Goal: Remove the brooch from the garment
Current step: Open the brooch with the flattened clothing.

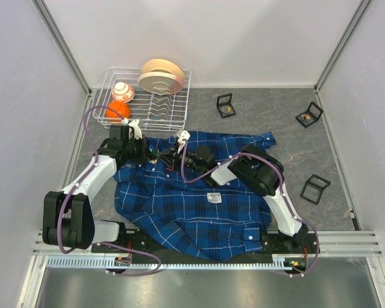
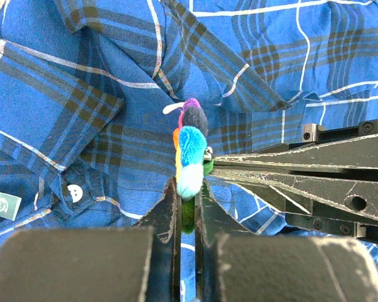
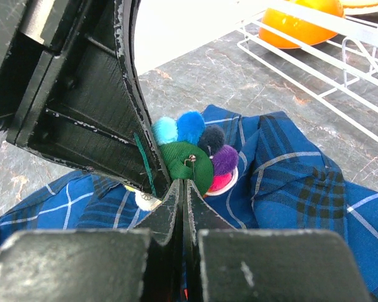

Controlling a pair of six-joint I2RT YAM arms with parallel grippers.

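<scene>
you're working on a grey stone-patterned table (image 1: 256, 122). a dark-blue plaid button-up shirt (image 1: 179, 212) lies spread across its near middle. a white wire dish rack (image 1: 170, 109) stands at your far left, and three small black open boxes (image 1: 225, 106) (image 1: 309, 115) (image 1: 315, 188) sit well apart on your right.

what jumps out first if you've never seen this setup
The bright pom-pom brooch on the blue plaid shirt at table centre, with the left end effector shut on its edge and the right end effector closed against its green backing. Next, the orange ball in the white wire rack at the far left.
</scene>
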